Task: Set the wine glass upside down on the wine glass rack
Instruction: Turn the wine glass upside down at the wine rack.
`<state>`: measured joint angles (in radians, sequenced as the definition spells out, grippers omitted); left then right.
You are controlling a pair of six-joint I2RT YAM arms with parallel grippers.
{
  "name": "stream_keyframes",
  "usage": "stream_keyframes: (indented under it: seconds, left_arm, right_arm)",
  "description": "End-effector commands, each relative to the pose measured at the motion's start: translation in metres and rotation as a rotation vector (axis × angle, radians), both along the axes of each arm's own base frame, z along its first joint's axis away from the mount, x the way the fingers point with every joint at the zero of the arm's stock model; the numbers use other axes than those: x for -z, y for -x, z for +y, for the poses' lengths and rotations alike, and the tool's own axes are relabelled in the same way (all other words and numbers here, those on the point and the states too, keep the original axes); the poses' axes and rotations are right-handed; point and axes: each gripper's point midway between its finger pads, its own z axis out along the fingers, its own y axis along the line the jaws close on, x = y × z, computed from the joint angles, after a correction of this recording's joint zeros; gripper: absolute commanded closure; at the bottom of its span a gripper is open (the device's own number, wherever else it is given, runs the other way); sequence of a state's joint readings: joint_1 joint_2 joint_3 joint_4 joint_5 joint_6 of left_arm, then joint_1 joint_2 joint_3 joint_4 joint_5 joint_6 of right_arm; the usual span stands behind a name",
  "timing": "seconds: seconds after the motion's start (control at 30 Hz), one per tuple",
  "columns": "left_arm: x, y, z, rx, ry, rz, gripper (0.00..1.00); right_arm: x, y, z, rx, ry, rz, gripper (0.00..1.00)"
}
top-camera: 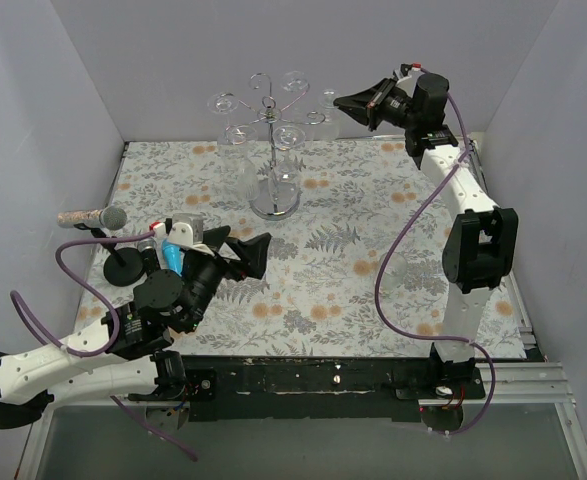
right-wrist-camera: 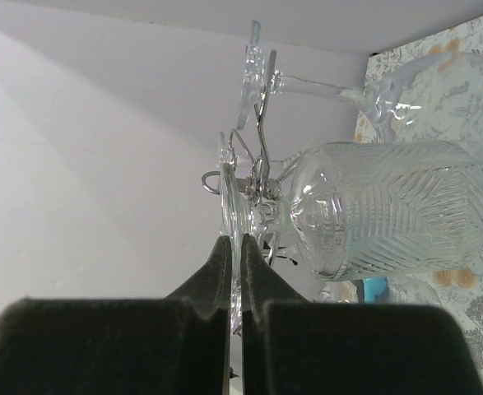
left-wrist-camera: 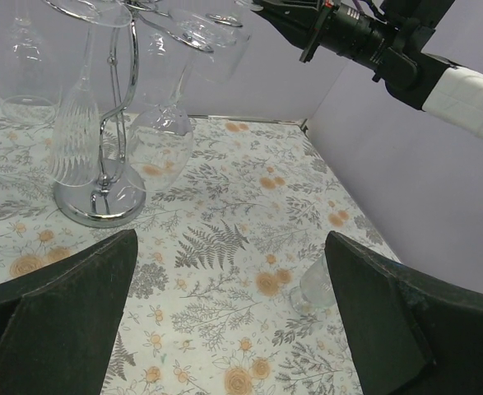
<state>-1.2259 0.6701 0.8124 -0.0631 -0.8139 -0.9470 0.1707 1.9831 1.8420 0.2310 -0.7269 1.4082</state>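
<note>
The wine glass rack [top-camera: 273, 135] stands at the back middle of the table on its round mirrored base [left-wrist-camera: 101, 202], with several glasses hanging bowl-down from its curled arms. My right gripper [right-wrist-camera: 235, 247] is high at the rack's right side and shut on the thin foot [right-wrist-camera: 231, 197] of a ribbed wine glass [right-wrist-camera: 389, 210]. That glass is upside down, its stem by the end of the right wire arm [right-wrist-camera: 259, 164]; whether it rests there I cannot tell. My left gripper [left-wrist-camera: 233, 313] hovers high over the table, open and holding nothing.
A microphone [top-camera: 93, 217] on a black stand [top-camera: 123, 268] and a blue object [top-camera: 173, 255] sit at the left by my left arm. A small clear glass [left-wrist-camera: 311, 288] stands on the floral cloth beyond my left gripper's right finger. White walls close in the back and sides.
</note>
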Motion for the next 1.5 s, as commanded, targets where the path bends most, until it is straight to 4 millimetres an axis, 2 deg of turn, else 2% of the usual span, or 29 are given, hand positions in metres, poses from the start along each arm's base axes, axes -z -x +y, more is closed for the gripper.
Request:
stream_keyframes:
  seconds: [0.0, 0.63, 1.47]
  left_arm:
    - [-0.008, -0.002, 0.006, -0.027, 0.017, -0.005, 0.02]
    - [-0.006, -0.002, 0.002, -0.018, 0.035, 0.011, 0.02]
    - [-0.003, -0.003, -0.002, -0.016, 0.029, 0.021, 0.02]
  right_arm:
    - [-0.04, 0.008, 0.003, 0.012, -0.026, -0.078, 0.99]
    - [-0.04, 0.019, 0.023, -0.047, -0.059, -0.058, 0.99]
    - [-0.039, 0.021, 0.049, -0.088, -0.079, -0.053, 0.99]
